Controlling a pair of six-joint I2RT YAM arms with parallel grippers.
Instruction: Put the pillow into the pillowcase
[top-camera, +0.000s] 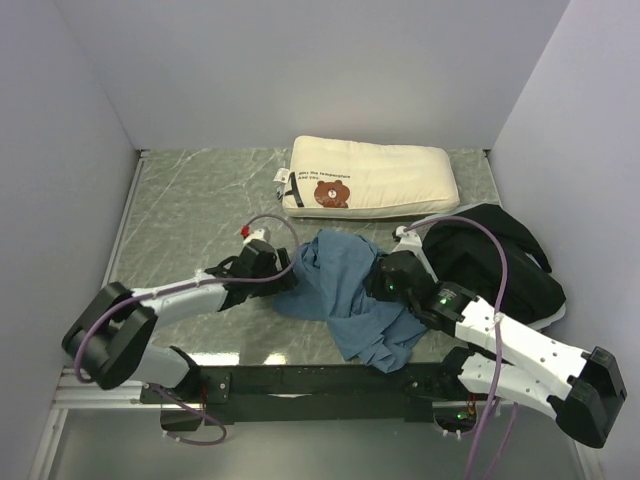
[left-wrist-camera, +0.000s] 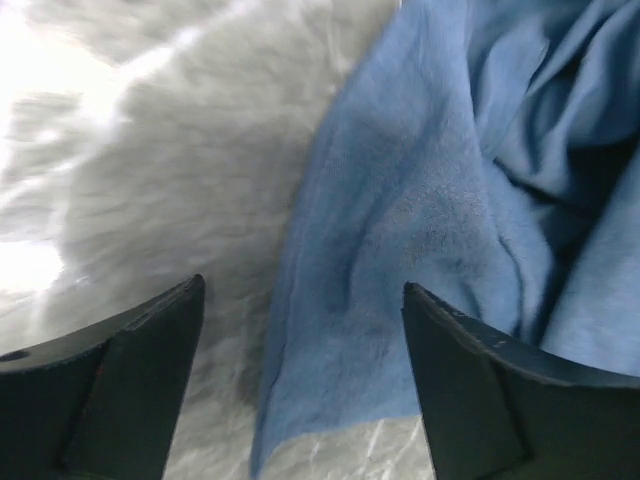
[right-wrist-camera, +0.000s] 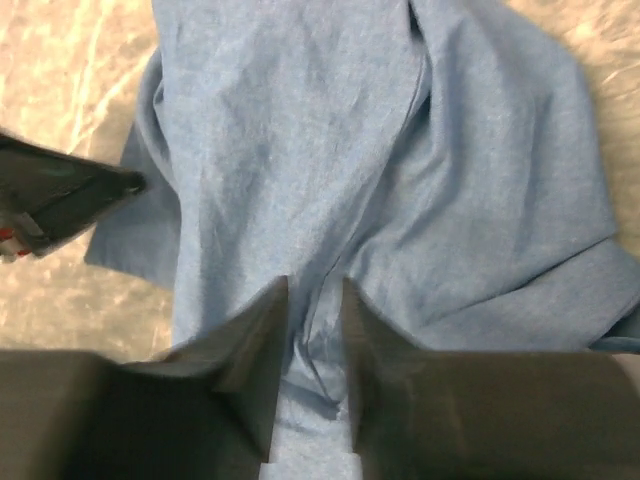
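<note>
The cream pillow (top-camera: 370, 178) with a brown bear face lies at the back of the table. The dusty-blue pillowcase (top-camera: 345, 292) lies crumpled at the table's middle front, between both arms. My left gripper (top-camera: 287, 270) is open at its left edge; in the left wrist view the cloth's edge (left-wrist-camera: 400, 250) lies between the spread fingers (left-wrist-camera: 470, 390). My right gripper (top-camera: 377, 278) is slightly open over the pillowcase (right-wrist-camera: 315, 330) at its right side; the cloth lies beneath the fingers (right-wrist-camera: 250, 350).
A black fabric bundle (top-camera: 500, 260) lies at the right, behind my right arm. Grey walls close in the left, back and right sides. The marbled grey-green table (top-camera: 190, 220) shows bare at the left.
</note>
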